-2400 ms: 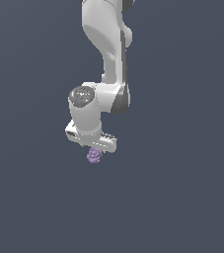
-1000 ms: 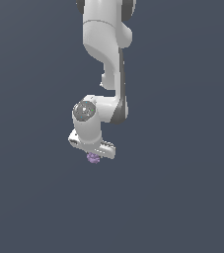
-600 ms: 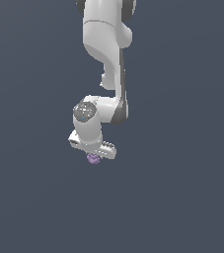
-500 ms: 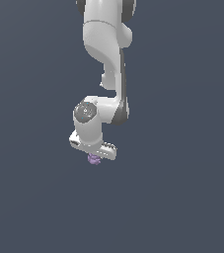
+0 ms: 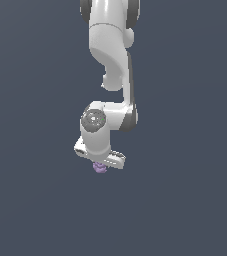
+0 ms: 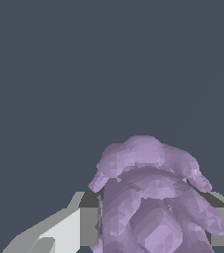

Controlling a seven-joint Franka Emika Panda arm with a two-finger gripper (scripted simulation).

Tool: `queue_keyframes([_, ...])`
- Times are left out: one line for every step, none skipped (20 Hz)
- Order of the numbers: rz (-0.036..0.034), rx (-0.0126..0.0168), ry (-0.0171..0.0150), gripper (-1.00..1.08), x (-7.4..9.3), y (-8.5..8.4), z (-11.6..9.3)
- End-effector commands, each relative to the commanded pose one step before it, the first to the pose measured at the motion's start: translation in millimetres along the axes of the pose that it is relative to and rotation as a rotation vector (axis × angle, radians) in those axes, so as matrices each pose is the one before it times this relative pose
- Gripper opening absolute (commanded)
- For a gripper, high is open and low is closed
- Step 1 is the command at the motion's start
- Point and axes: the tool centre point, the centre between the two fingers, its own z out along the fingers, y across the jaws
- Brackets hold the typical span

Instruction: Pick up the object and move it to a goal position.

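Transport step: object gripped, goal not visible
Tool (image 5: 100, 163) pinches the pale-purple object (image 5: 100, 168) between its fingers (image 6: 86, 220), object protruding beneath the wrist; next move likely calls for carrying to goal without loosening grip

Over the last couple of seconds the arm (image 5: 112, 75) folded down and the wrist tilted, so the gripper (image 5: 101, 164) slanted toward four o'clock. The purple object (image 5: 100, 168) sank slightly and became mostly hidden under the jaws.
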Motion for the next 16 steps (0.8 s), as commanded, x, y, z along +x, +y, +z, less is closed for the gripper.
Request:
queue_keyframes([-0.00005,0.00005,0.00018,-1.00,7.72,-10.69,-2.38])
queue_keyframes([0.00000,0.00000,0.00000,-1.00,2.66,-3.49,-0.72])
queue_keyframes([0.00000,0.00000,0.00000,-1.00,2.43,-3.14,-0.65])
queue_keyframes([0.00000,0.00000,0.00000,-1.00,2.20,-2.83,-0.58])
queue_keyframes([0.00000,0.00000,0.00000,-1.00,1.98,-2.53,-0.52])
queue_keyframes([0.00000,0.00000,0.00000,-1.00,1.76,-2.24,-0.46])
queue_keyframes([0.00000,0.00000,0.00000,-1.00,1.55,-1.96,-0.40])
queue_keyframes([0.00000,0.00000,0.00000,-1.00,1.35,-1.69,-0.34])
queue_keyframes([0.00000,0.00000,0.00000,-1.00,1.15,-1.42,-0.29])
queue_keyframes([0.00000,0.00000,0.00000,-1.00,0.96,-1.16,-0.23])
queue_keyframes([0.00000,0.00000,0.00000,-1.00,0.77,-0.90,-0.18])
queue_keyframes([0.00000,0.00000,0.00000,-1.00,0.59,-0.64,-0.12])
queue_keyframes([0.00000,0.00000,0.00000,-1.00,0.40,-0.38,-0.07])
queue_keyframes([0.00000,0.00000,0.00000,-1.00,0.22,-0.13,-0.01])
queue_keyframes([0.00000,0.00000,0.00000,-1.00,0.04,0.12,0.04])
queue_keyframes([0.00000,0.00000,0.00000,-1.00,-0.12,0.34,0.08])
